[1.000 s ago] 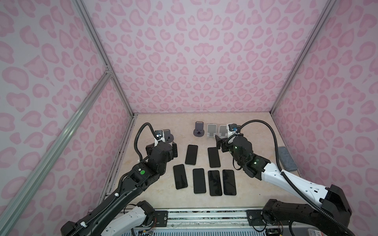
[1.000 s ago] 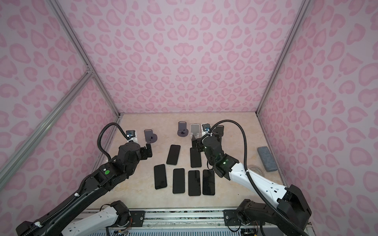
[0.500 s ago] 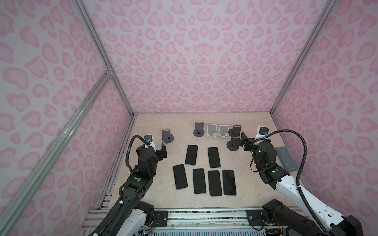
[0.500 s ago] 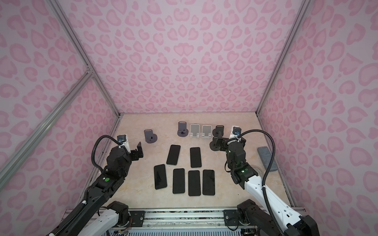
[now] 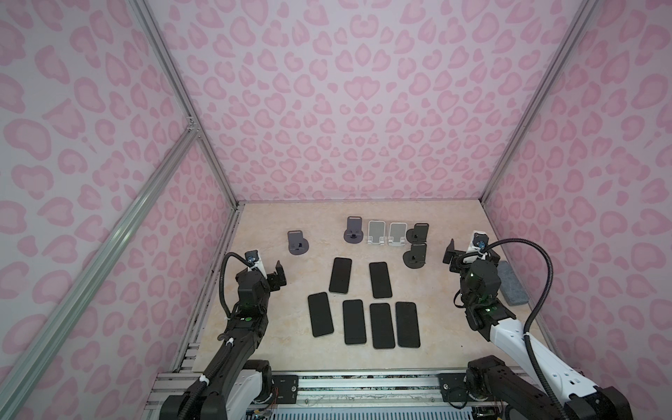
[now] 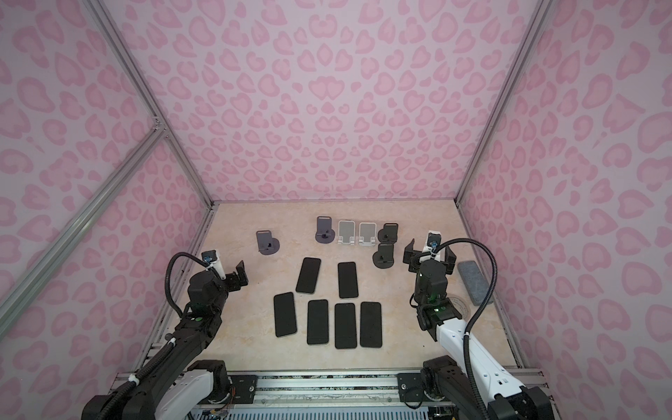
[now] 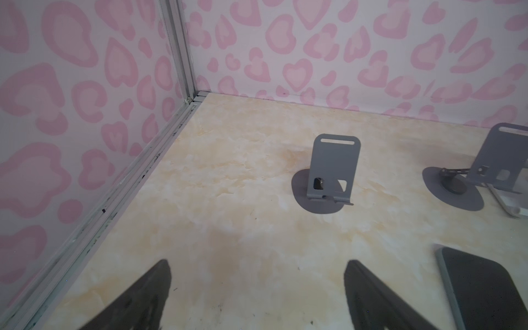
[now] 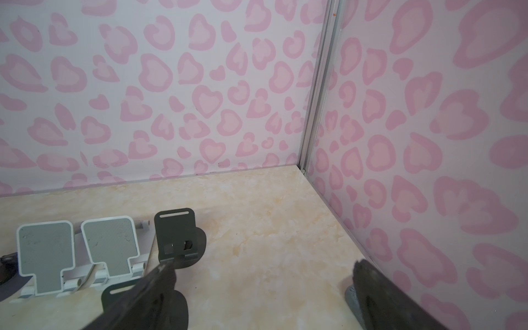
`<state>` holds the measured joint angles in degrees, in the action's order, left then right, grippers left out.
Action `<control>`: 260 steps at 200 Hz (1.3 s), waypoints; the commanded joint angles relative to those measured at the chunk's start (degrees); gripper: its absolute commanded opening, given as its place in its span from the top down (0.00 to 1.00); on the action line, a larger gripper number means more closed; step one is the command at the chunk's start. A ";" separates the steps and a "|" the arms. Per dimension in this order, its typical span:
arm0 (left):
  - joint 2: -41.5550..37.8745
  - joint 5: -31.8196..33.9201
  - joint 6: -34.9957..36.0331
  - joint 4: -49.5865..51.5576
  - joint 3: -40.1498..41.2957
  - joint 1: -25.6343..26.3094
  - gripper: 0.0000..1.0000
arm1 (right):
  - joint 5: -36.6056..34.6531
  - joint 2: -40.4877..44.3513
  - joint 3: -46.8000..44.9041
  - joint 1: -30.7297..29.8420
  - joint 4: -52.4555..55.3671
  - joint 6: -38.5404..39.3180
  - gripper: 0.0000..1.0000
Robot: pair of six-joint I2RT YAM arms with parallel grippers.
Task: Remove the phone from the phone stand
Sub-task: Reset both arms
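**1. Task item.** Six black rectangular smartphones (image 5: 354, 322) lay flat on the beige marbled tabletop (image 5: 283, 349) at the centre of the frame in both top views. Two formed an upper row and four a lower row, side by side without overlap. None rested on a stand. Judged from this layout, the removal was complete.

**2. Stands.** Six phone stands (image 5: 354, 230) stood empty above the phones, from upper centre to upper right. Count by type:
- two grey-violet metal stands with round bases (image 5: 297, 243);
- two white folding stands with grey faces (image 5: 376, 232);
- two dark round-based stands (image 5: 415, 256).

Their backrests were tilted and faced the lower edge of the frame. This probably gave the arms a direct line for lifting a phone off the lip.

**3. Grippers.** The left gripper (image 7: 257, 265) was at the left edge of the tabletop, jaws spread wide and holding nothing. In the left wrist view only bare tabletop lay between its fingers (image 7: 137, 297). The right gripper (image 8: 264, 265) was at the right, near the dark stands, likewise spread wide and empty. Both sat clear of the phone rows, probably to avoid disturbing them.

**4. Other.** One grey oblong pad (image 5: 512, 283) lay at the right edge, well apart from the phones.
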<state>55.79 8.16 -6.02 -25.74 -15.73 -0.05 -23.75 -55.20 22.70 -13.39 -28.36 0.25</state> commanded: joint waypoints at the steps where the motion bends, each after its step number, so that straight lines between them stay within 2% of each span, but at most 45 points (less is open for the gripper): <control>1: 4.24 -4.12 -0.37 -15.41 2.37 -2.48 0.03 | 1.30 -4.10 -3.48 0.94 -9.37 2.86 0.01; 16: 11.75 -4.60 0.04 -25.98 4.59 -3.23 0.02 | 4.49 -8.77 -4.94 1.17 -12.90 6.72 0.01; 21: 13.16 -7.06 0.20 -27.99 4.42 -4.08 0.02 | 5.35 -10.26 -5.24 1.17 -13.79 8.15 0.01; 37: 16.67 -9.33 0.93 -32.28 4.12 -4.49 0.02 | 2.64 -15.01 -7.05 1.19 -20.22 4.31 0.01; 49: 23.78 -8.81 -0.35 -39.71 4.38 -4.93 0.02 | 2.15 -18.72 -9.33 1.21 -28.45 5.40 0.01; 59: 29.84 -10.91 -0.68 -46.31 3.65 -5.40 0.02 | -0.21 -22.66 -10.63 1.18 -35.66 6.05 0.01; 63: 29.16 -12.91 -0.28 -43.41 2.69 -5.62 0.02 | -1.33 -24.41 -11.24 1.25 -38.71 5.76 0.01; 70: 27.10 -12.78 1.07 -34.60 0.09 -5.51 0.02 | -3.02 -27.37 -12.37 1.34 -44.14 5.64 0.01; 79: 29.32 -13.46 0.97 -36.06 -1.07 -5.26 0.02 | -4.93 -30.85 -13.58 1.30 -49.32 5.03 0.01; 88: 28.31 -11.62 2.27 -31.38 -2.32 -4.19 0.03 | -7.18 -34.48 -14.50 1.48 -54.90 4.30 0.01; 96: 29.04 -11.34 2.47 -32.43 -2.57 -3.75 0.02 | -7.35 -37.16 -15.48 1.46 -60.76 5.30 0.01; 131: 28.77 -10.65 2.77 -31.26 -2.82 -3.36 0.02 | -5.60 -34.43 -12.62 2.79 -50.89 3.15 0.01; 156: 28.67 -10.36 2.86 -30.81 -2.98 -3.21 0.02 | -0.17 -34.06 -6.34 7.51 -35.35 -2.48 0.00; 180: 28.65 -10.00 3.00 -30.69 -3.07 -3.03 0.02 | 2.04 -34.31 -4.60 9.34 -32.08 -3.90 0.00; 196: 28.65 -9.84 3.04 -30.60 -3.14 -2.98 0.02 | 2.10 -35.33 -5.24 9.47 -35.32 -3.60 0.00; 260: 28.70 -8.55 3.30 -30.23 -3.24 -2.29 0.02 | 2.67 -34.76 -5.38 9.58 -34.55 -3.54 0.00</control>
<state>84.25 -1.13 -3.22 -55.37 -18.35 -2.50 -21.37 -89.93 17.52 -3.62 -62.76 -3.03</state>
